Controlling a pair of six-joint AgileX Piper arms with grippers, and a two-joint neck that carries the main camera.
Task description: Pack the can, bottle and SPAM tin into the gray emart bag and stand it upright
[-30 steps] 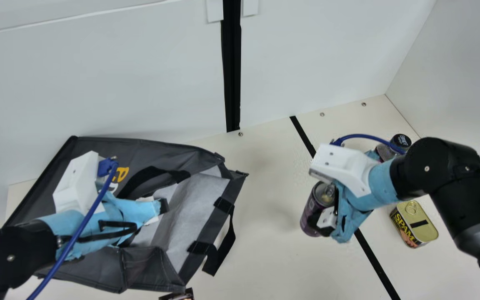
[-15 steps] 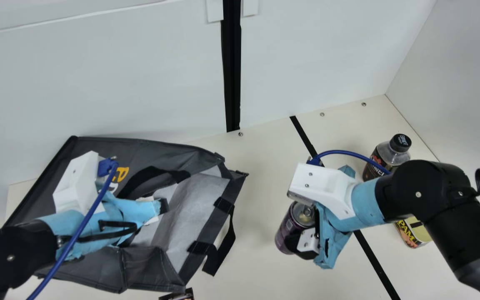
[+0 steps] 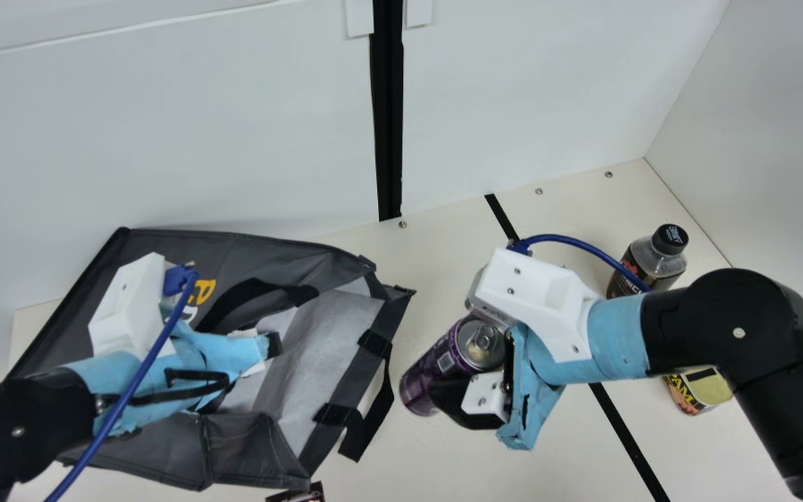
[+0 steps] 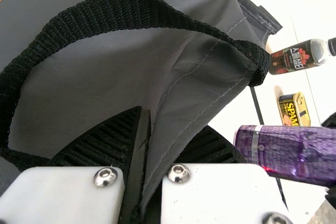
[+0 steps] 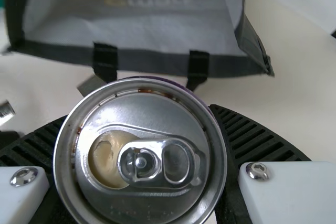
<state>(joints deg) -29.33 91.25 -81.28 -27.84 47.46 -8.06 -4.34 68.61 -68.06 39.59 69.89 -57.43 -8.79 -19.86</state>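
Here, the left gripper [image 3: 270, 346] pinches the gray bag [image 3: 332, 355], the right gripper [image 3: 459, 350] squeezes the can [image 3: 431, 368] near the bag's opening, and the bottle [image 3: 654, 263] and SPAM tin [image 3: 705, 392] sit on the surface [image 3: 436, 258].

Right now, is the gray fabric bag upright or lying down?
The gray bag lies down; its mouth faces sideways, toward the purple metal can.

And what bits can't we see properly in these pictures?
- Deep inside the gray bag: main view, left arm and cloth in the way.
- Part of the SPAM tin: main view, behind the right arm.
- Small dark thing: main view, cut off by the bottom edge.
- Bag's lettering: right wrist view, blurred.
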